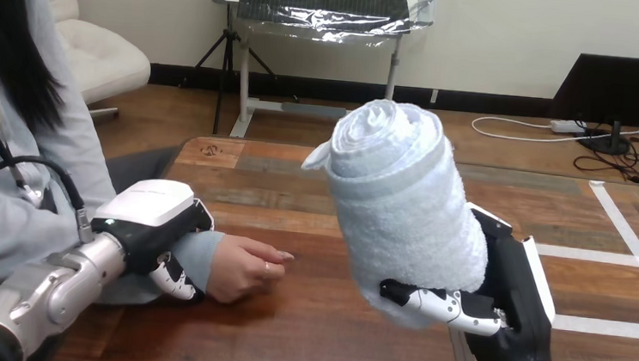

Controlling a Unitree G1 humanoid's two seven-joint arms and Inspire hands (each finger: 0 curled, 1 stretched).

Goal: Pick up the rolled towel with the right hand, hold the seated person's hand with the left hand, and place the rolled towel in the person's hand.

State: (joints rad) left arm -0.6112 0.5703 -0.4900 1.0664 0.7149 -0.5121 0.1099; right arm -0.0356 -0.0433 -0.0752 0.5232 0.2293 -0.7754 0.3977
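A white rolled towel (pixel 404 209) stands tilted in the air above the table, its spiral end up and toward the far side. My right hand (pixel 505 299) is shut on its lower part, thumb across the front. At the left, the person's hand (pixel 244 268) rests on the table as a loose fist, pointing right. My left hand (pixel 153 228) lies over the person's wrist, with fingers curled round it at the sleeve's end. The towel is well to the right of the person's hand and apart from it.
The wooden table (pixel 304 334) stretches ahead, with white tape lines (pixel 629 257) at the right. The person sits at the left edge, close to my left arm (pixel 40 296). Bare tabletop lies between the two hands.
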